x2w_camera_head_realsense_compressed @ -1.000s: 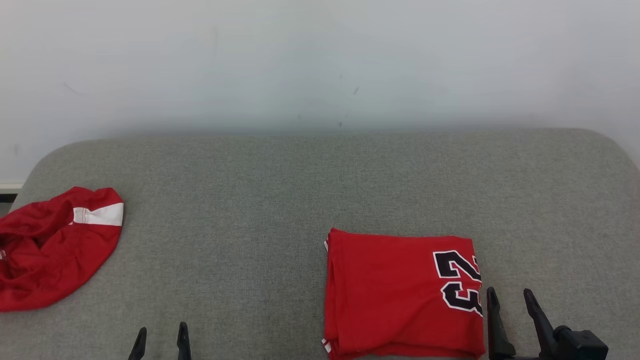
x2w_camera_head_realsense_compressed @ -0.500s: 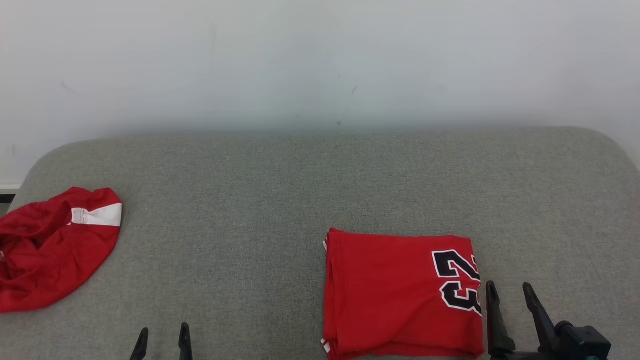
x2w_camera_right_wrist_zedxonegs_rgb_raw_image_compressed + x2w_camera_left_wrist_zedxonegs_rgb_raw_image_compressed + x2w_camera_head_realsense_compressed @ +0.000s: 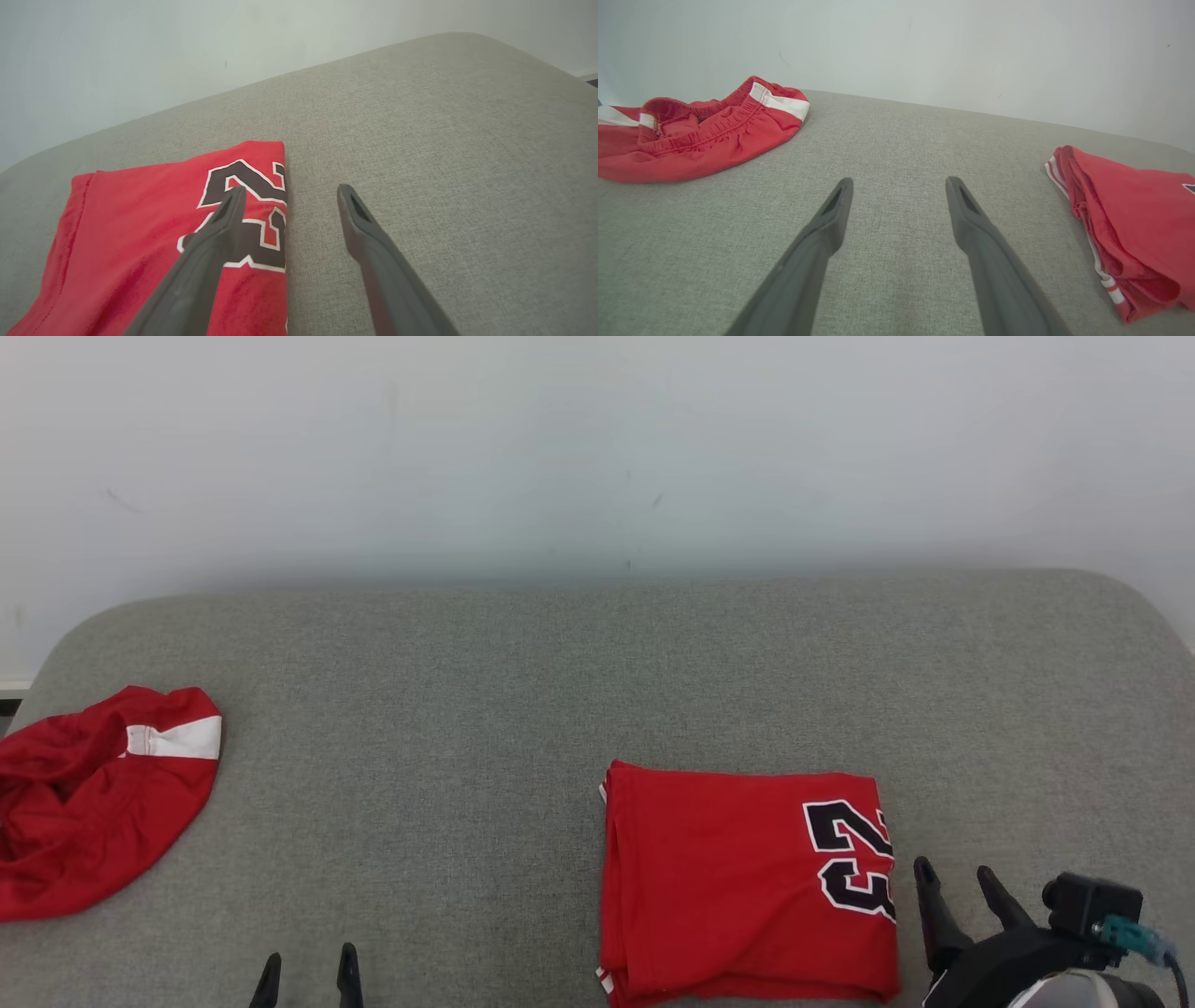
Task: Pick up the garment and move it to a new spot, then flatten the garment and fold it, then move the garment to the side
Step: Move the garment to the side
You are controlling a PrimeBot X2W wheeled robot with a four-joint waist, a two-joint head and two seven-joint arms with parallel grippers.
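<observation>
We see the folded garment [image 3: 728, 877] as smooth, matt red knit cloth; its black 23 [image 3: 850, 859], edged in white, lies flat like a print or sewn patch. The padded surface [image 3: 560, 672] is grey woven cloth, coarse-grained and matt. The crumpled shorts [image 3: 84, 803] look like thinner red cloth, with a white band and a gathered elastic waist. The wall [image 3: 597, 448] is pale, smooth and matt. On the left gripper [image 3: 310, 954] and right gripper [image 3: 954, 868] we find dark matt fingers [image 3: 831, 224], seemingly moulded plastic.
</observation>
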